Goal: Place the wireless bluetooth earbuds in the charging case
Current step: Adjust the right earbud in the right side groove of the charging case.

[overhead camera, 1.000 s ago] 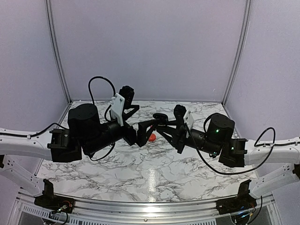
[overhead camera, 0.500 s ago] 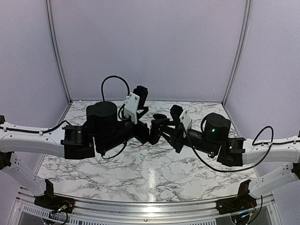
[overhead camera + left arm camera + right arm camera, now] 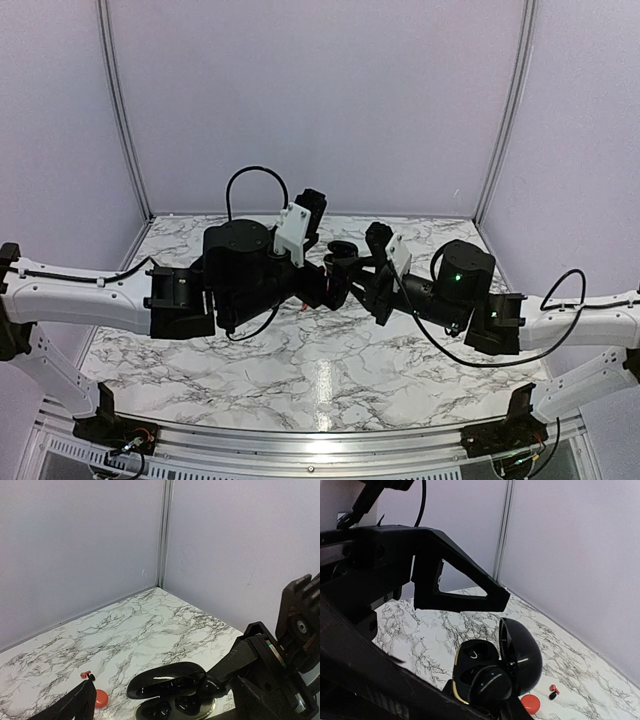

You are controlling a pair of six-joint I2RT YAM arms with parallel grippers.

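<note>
The oval black charging case stands open, lid up, held from the right in my right gripper, which is shut on it. One black earbud sits in its near socket. The case also shows in the left wrist view and the top view. My left gripper is open, one finger on each side of the case, close in front of my right gripper. A tiny red earbud and a tiny black earbud lie on the marble beside the round red case.
The marble table is walled by lilac panels behind and at both sides. The loose earbuds and the red case lie near the middle. In the top view my left arm covers them.
My left arm has swung right and forward, bringing its gripper up against the right gripper and the black case. It now hides the red case in the top view. The right arm barely moved.
</note>
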